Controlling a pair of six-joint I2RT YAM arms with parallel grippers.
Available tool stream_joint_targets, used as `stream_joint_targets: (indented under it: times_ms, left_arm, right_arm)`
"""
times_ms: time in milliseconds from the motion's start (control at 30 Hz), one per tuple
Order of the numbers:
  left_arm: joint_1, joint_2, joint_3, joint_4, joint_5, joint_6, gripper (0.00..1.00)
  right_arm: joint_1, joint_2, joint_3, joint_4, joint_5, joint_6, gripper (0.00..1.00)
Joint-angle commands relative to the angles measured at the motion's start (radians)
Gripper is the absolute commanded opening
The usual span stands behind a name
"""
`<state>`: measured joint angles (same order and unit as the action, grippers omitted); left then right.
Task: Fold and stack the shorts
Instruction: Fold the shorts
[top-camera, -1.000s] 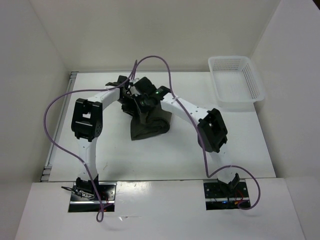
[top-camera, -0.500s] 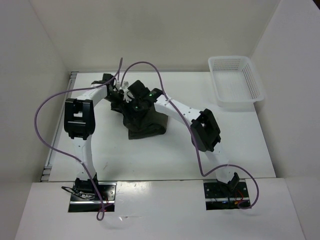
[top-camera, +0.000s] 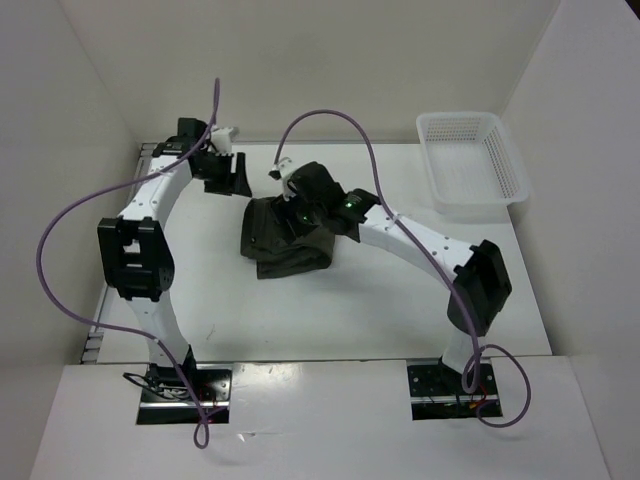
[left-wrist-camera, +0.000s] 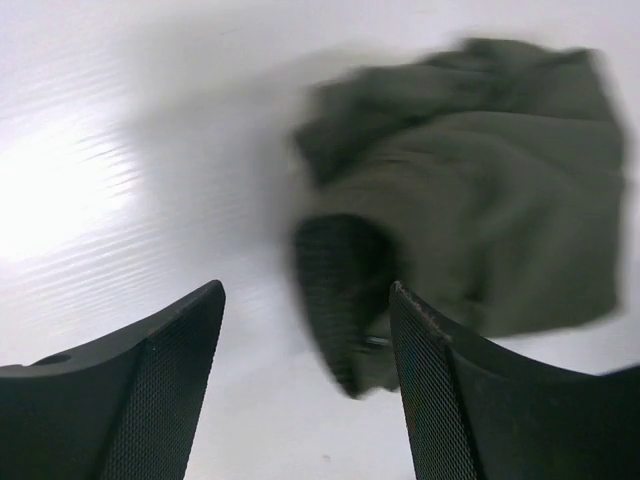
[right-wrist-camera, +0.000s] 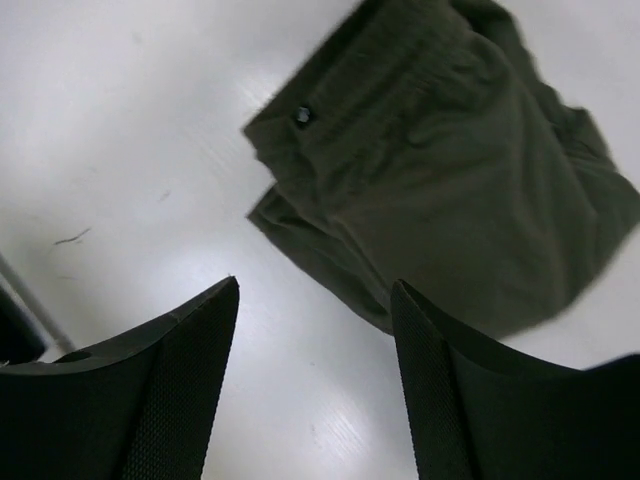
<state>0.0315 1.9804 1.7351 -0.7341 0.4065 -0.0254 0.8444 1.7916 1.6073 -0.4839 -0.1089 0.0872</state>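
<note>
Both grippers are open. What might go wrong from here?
1. The shorts lie in a lumpy, uneven bundle with nothing holding them; the fold may slump open.
2. The right gripper hangs open over the cloth, so it might snag a layer when it moves.

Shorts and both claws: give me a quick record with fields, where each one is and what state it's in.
shorts: dark olive, folded bundle, middle of the table
left claw: open, holding nothing, left of the shorts, off the cloth
right claw: open, holding nothing, over the shorts' far side
basket: white, far right corner, apart from the shorts
</note>
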Motion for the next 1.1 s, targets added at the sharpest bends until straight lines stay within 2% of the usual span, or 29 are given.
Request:
stream_joint_targets:
  times_ms: [0,67,333,533,600,700,767,800,900,1000,1067]
  left_arm:
    - [-0.094,-0.107,-0.037,-0.004,0.068,0.025,0.74]
    - [-0.132,-0.095,-0.061,-0.034,0.002,0.025,0.74]
    - [-0.163,-0.034,-0.137,-0.067,-0.110,0.025,0.73]
    - [-0.200,-0.022,-0.155,-0.045,-0.101,0.025,0.73]
    - [-0.209,-0.009,-0.177,-0.033,-0.039,0.025,0.69]
    - [-0.209,0.011,-0.190,0.004,0.032,0.025,0.58]
    - [-0.209,0.020,-0.190,0.004,0.032,0.025,0.45]
    - [-0.209,0.037,-0.190,-0.005,0.032,0.025,0.39]
    - [-0.209,0.049,-0.190,-0.014,0.057,0.025,0.20]
    - [-0.199,0.037,-0.158,-0.063,0.100,0.025,0.08]
    - [-0.162,0.005,-0.126,-0.134,0.129,0.025,0.04]
  right_arm:
    - [-0.002,-0.044,-0.092,0.061,0.233,0.005,0.67]
    - [-0.002,-0.044,-0.138,0.051,0.299,0.005,0.62]
    - [-0.002,-0.008,-0.262,0.071,0.391,0.074,0.61]
    - [-0.011,0.060,-0.273,0.093,0.409,0.118,0.61]
    - [-0.011,0.071,-0.305,0.122,0.436,0.129,0.54]
    - [-0.037,0.080,-0.337,0.152,0.445,0.152,0.43]
    - [-0.050,0.080,-0.337,0.163,0.445,0.177,0.36]
    - [-0.062,0.080,-0.346,0.163,0.445,0.177,0.28]
    - [-0.062,0.071,-0.346,0.154,0.445,0.187,0.15]
    - [-0.062,0.014,-0.383,0.154,0.445,0.187,0.07]
    - [-0.062,-0.041,-0.420,0.154,0.445,0.175,0.04]
